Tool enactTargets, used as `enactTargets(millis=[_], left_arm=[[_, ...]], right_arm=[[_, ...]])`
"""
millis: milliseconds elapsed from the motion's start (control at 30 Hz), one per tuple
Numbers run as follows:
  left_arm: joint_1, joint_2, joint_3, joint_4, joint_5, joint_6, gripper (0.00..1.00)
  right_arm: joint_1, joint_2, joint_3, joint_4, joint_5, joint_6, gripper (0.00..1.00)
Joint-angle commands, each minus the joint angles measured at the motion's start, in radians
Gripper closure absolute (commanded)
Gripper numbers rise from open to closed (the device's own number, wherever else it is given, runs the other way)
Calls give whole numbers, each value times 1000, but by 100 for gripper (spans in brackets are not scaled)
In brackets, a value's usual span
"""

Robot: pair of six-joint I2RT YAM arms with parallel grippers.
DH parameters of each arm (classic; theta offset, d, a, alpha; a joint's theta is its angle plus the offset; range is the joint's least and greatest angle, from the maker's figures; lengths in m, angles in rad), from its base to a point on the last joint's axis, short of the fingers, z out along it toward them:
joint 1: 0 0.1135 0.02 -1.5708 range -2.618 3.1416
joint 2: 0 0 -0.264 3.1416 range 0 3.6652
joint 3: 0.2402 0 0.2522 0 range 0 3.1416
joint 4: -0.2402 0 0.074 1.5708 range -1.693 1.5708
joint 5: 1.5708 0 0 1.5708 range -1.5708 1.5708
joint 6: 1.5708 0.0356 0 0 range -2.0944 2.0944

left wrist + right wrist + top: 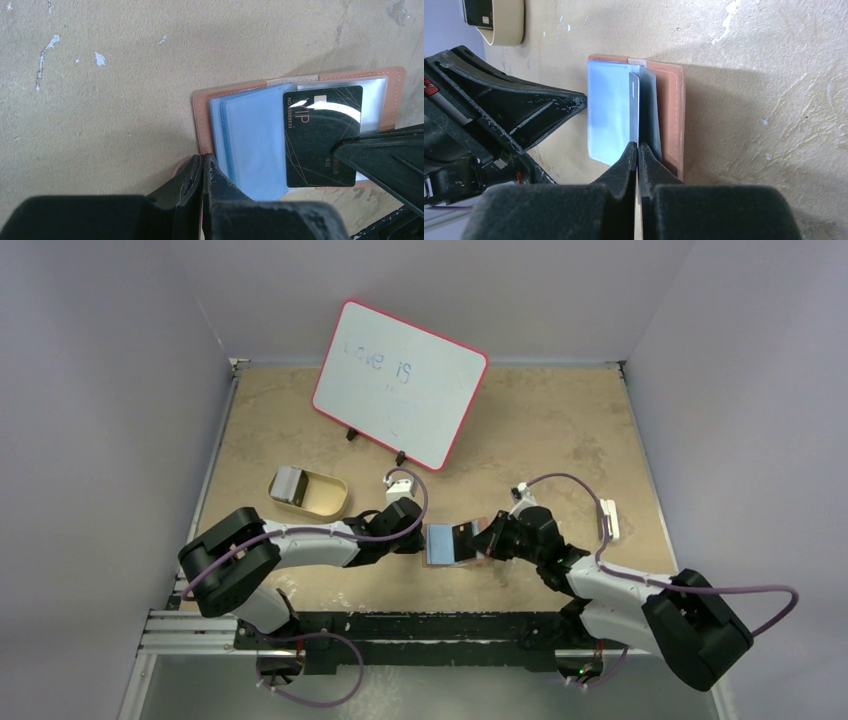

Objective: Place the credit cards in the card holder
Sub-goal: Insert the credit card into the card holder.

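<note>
The top view takes in the tan tray (pixel 327 497), far out to the left of the left gripper (pixel 202 172), with a grey card (pixel 289 483) lying at its far end, and the red-rimmed whiteboard (pixel 400 380) propped at the back of the table (pixel 560 430). The left wrist view alone shows the face of the black card (pixel 320 135): glossy, with pale "VIP" lettering and a number along one long edge. The right wrist view sees that same card only edge-on, as a thin grey sliver.

The card holder (pixel 250 140) lies opened flat on the table between the two grippers. It has a brown stitched cover, a stack of pale blue plastic sleeves in the middle, and a clear window pocket on the half nearer the right gripper (pixel 638 150).

The left arm reaches low across from the left, its jaws closed together. The holder's brown edge runs in between their tips at the near-left corner.

The right arm comes in from the right, wrist turned toward the holder, jaws pinched shut on the black card's long edge. The card lies over the window pocket, just ahead of those jaws. Whether its edge has entered a sleeve cannot be told.
</note>
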Motion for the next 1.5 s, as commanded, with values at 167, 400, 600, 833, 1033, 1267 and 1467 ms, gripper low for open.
enactTargets(millis=[167, 400, 600, 833, 1033, 1267, 1467], left_arm=[[-5, 50, -55, -44, 35, -20, 100], [-5, 36, -58, -53, 21, -18, 100], [-4, 35, -67, -67, 3, -17, 100], [-6, 44, -66, -55, 9, -19, 100], [-6, 46, -77, -53, 8, -20, 100], [-5, 50, -76, -45, 15, -22, 100], [-8, 49, -72, -55, 22, -12, 100]], right_arm=[[1, 59, -23, 95, -15, 38, 100], [2, 73, -21, 81, -14, 37, 100], [1, -103, 11, -98, 37, 21, 100], [1, -17, -14, -17, 23, 8, 100], [1, 38, -22, 51, 23, 11, 100], [1, 34, -20, 65, 26, 9, 100], [1, 87, -26, 82, 14, 54, 100]])
